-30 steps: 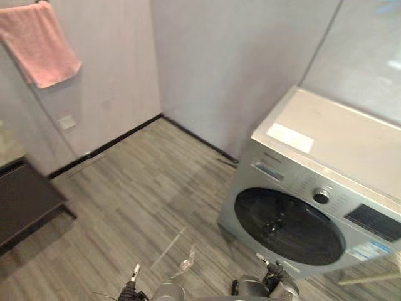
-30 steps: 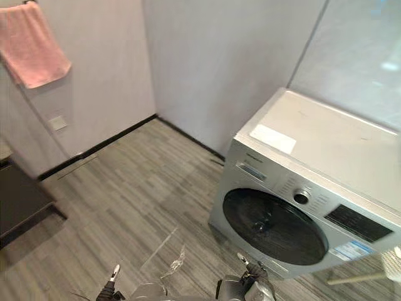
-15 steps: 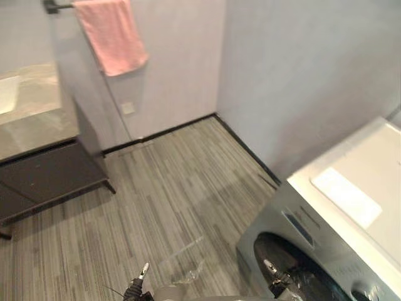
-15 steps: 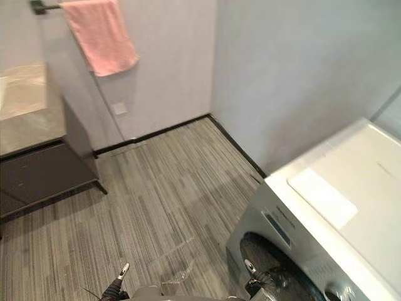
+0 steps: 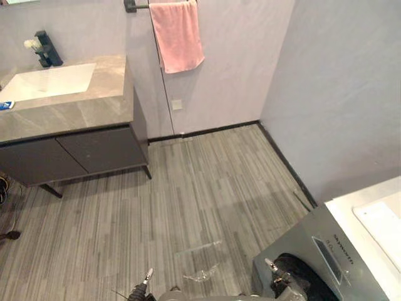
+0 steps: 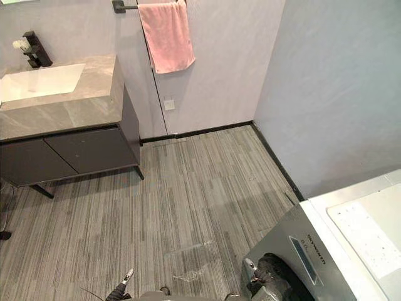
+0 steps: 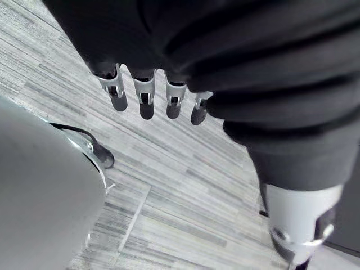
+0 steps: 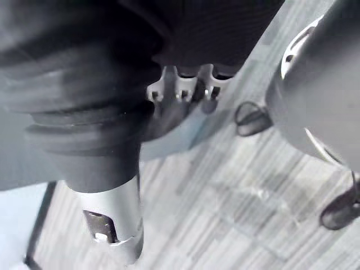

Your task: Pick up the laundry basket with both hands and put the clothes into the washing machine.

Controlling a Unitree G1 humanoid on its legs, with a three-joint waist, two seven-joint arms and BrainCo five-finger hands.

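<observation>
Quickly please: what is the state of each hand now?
Left hand: open, fingers relaxed, holding nothing.
Right hand: open, holding nothing.

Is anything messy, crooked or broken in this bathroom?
Only a crumpled piece of clear plastic on the floor stands out. The pink towel hangs flat on its bar, the sink counter looks tidy with the tap upright, and the washing machine stands by the wall. I see no spill or damage on the floor.

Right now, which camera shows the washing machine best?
The right eye view: the washing machine shows its pale top and grey front panel. The left eye view cuts off more of it; the wrist views face the floor.
</observation>
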